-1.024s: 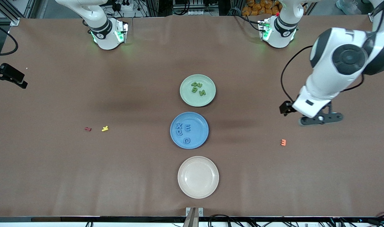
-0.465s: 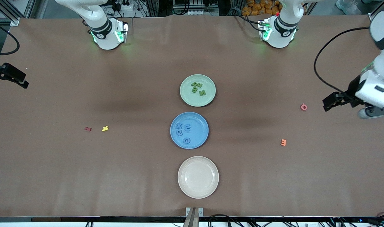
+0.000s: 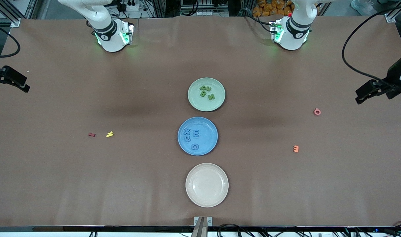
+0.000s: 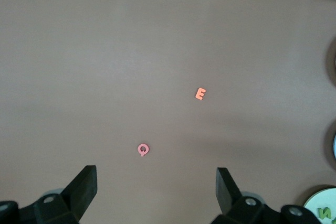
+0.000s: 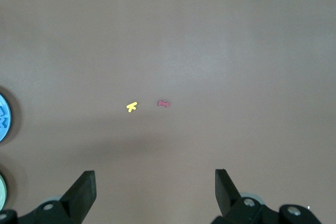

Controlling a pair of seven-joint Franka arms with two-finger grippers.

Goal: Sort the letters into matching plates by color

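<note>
Sorting is looking finished: green letters lying in the green plate, blue letters in the blue plate, mid-tabletop. Left gripper and right gripper are hanging near opposite tabletop ends, jaws released, empty.

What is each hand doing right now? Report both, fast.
Left hand: open, holding nothing, up over the table's left-arm end.
Right hand: open, holding nothing, up over the table's right-arm end.

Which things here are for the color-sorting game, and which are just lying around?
For the game:
- pale green plate with green foam letters
- medium blue plate with blue foam letters

Just lying around:
- cream plate
- pink letter
- orange letter
- yellow letter
- red letter
</note>
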